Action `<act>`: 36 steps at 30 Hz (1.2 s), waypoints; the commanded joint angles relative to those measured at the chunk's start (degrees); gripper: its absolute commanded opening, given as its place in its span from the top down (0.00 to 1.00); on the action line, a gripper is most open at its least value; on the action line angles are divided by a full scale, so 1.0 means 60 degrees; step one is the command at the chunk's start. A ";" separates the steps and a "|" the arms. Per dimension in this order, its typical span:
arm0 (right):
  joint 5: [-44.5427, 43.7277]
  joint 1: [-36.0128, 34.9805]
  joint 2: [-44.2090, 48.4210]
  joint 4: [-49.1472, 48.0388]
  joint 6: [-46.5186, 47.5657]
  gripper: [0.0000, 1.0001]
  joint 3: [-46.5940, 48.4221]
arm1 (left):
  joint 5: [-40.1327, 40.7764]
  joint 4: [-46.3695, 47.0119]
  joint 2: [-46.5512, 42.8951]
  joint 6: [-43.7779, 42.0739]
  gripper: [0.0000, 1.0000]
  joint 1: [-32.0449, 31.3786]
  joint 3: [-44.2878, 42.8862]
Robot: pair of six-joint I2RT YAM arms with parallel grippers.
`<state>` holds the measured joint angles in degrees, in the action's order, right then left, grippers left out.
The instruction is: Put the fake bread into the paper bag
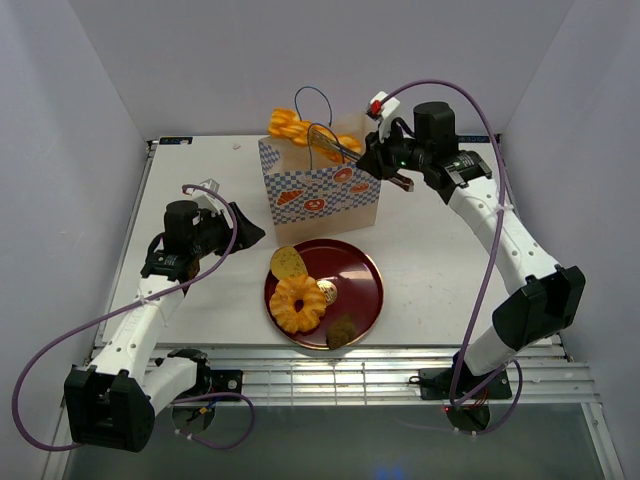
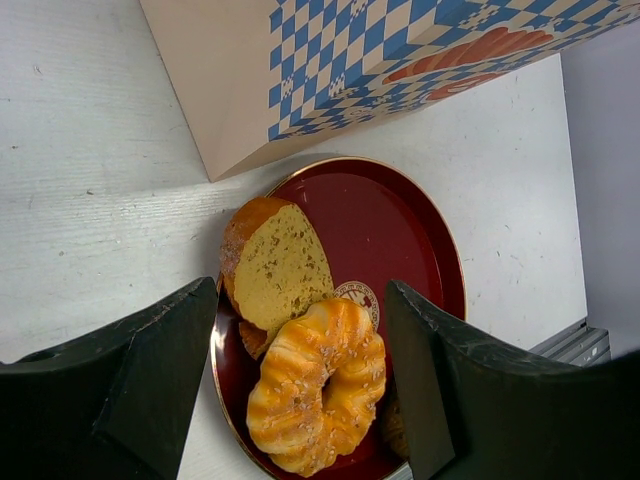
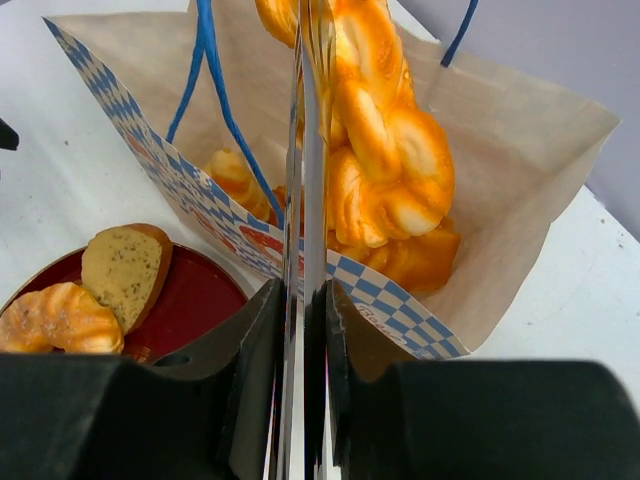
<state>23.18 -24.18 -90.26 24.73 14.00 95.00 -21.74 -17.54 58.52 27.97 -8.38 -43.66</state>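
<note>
From above, the paper bag [image 1: 320,195] stands upright toward the far middle of the table [image 1: 420,280]. A braided twist [image 1: 290,127] juts out over the bag's far-left rim. The right gripper [image 1: 378,160] comes in from the bag's right side, pinching a pair of metal tongs [image 1: 335,145] that run across the mouth to that twist. In front of the bag, by the table's near edge, the red plate [image 1: 355,265] carries a ring pastry [image 1: 298,303], a tan slice [image 1: 287,262] and a small dark piece [image 1: 342,331]. It's hard to say from here which bread that last one is. The left gripper [image 1: 243,230] hovers off the plate's left side.

Over to the left wrist: its fingers [image 2: 150,390] are spread wide with nothing between them. Through the gap, slice and ring lie touching on the plate, and the bag's corner sits just beyond the rim.

Now the right wrist: the jaws are pressed onto the tongs, and the tong blades clamp the twist. It lies slantwise across the bag's mouth with its left end out over the rim. More golden pastries [image 3: 235,170] lie deeper inside.

By my reckoning the job is well along. Several breads are bagged, one is on its way in but not yet released, and three pieces remain on the plate.
</note>
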 commanded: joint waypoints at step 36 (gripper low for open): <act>0.0122 0.0662 0.1449 -0.0650 -0.1249 0.53 -0.0379 | -0.0157 0.0140 -0.0042 -0.0003 0.22 -0.0039 -0.0179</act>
<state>24.14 -20.58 -84.58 21.34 7.38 89.54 -21.89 -17.54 58.70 28.08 -8.38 -43.66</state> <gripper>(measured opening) 0.473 0.779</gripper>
